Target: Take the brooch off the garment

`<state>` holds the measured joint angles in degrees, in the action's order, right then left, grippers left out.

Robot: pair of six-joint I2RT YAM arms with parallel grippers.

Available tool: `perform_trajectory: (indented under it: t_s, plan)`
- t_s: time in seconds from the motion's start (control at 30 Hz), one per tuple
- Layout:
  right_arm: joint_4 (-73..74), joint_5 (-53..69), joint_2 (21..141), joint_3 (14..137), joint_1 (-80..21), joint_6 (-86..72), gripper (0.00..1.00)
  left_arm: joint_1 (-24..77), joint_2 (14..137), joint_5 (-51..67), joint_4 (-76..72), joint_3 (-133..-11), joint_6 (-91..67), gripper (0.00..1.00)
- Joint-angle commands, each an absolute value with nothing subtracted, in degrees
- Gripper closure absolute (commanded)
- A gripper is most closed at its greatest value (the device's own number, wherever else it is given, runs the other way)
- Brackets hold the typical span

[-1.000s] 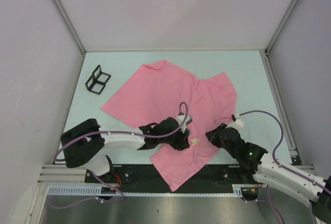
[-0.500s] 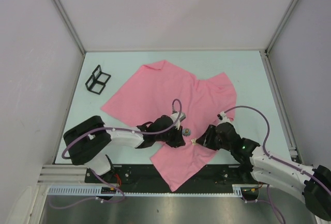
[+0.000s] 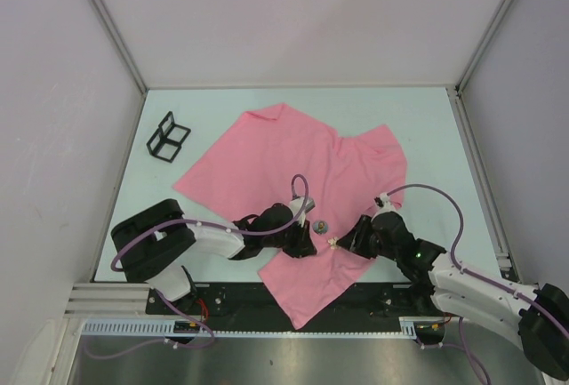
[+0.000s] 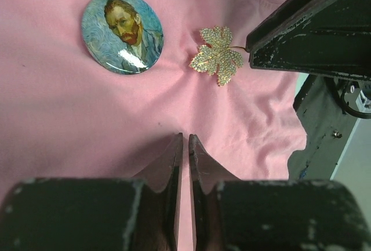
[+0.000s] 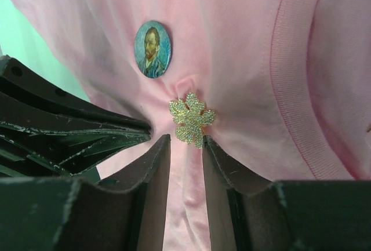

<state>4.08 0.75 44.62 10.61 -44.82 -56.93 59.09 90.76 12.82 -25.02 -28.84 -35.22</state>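
Note:
The pink T-shirt [image 3: 293, 158] lies spread on the table. A gold leaf-shaped brooch [image 3: 332, 244] is pinned near its front corner and also shows in the left wrist view [image 4: 217, 55] and the right wrist view [image 5: 191, 119]. My right gripper [image 5: 185, 139] is open, its tips on either side of the brooch's lower edge; in the top view it [image 3: 347, 242] sits just right of the brooch. My left gripper [image 4: 185, 138] is shut on a pinch of the shirt's cloth, left of the brooch [image 3: 307, 244].
A round portrait badge [image 4: 122, 32] is pinned to the shirt just beside the brooch, also in the right wrist view [image 5: 152, 48]. A black wire stand [image 3: 168, 137] sits at the back left. The shirt's ribbed collar [image 5: 293, 83] runs to the right of the brooch.
My right gripper has moved left up to the brooch. My left gripper has drawn back to the left, uncovering the portrait badge. Little has moved in the last half second.

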Motion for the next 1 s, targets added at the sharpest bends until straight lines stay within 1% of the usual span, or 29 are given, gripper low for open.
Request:
perform_trajectory:
  t_s: [0.0, 0.13, 0.33, 0.37, 0.57, 0.93, 0.97]
  plan:
    - [2.90, 0.35, 43.77, 9.67, -44.21, -57.30, 0.66, 59.68, 89.30, 14.50, -24.52, -27.86, -36.12, 0.88]
    - [4.39, 0.00, 43.16, 9.41, -44.03, -56.87, 0.66, 59.76, 88.68, 14.33, -23.82, -28.12, -35.95, 0.88]
    - [0.62, 2.54, 43.77, 7.83, -42.80, -57.39, 0.67, 60.20, 88.77, 14.33, -23.56, -27.95, -36.12, 0.87]
    - [-2.52, 2.72, 44.20, 7.13, -42.37, -57.65, 0.68, 60.29, 88.86, 14.24, -23.55, -27.86, -36.04, 0.87]
    - [-6.23, 3.69, 46.40, 6.24, -41.31, -58.53, 0.75, 60.82, 88.42, 14.24, -23.38, -27.60, -36.30, 0.87]
    - [-10.11, 7.99, 48.16, 4.92, -39.38, -59.68, 0.83, 61.08, 88.24, 14.06, -23.12, -26.98, -36.56, 0.88]
    - [-10.28, 8.26, 48.34, 4.92, -39.29, -59.68, 0.86, 61.17, 88.24, 14.06, -23.20, -26.90, -36.56, 0.88]
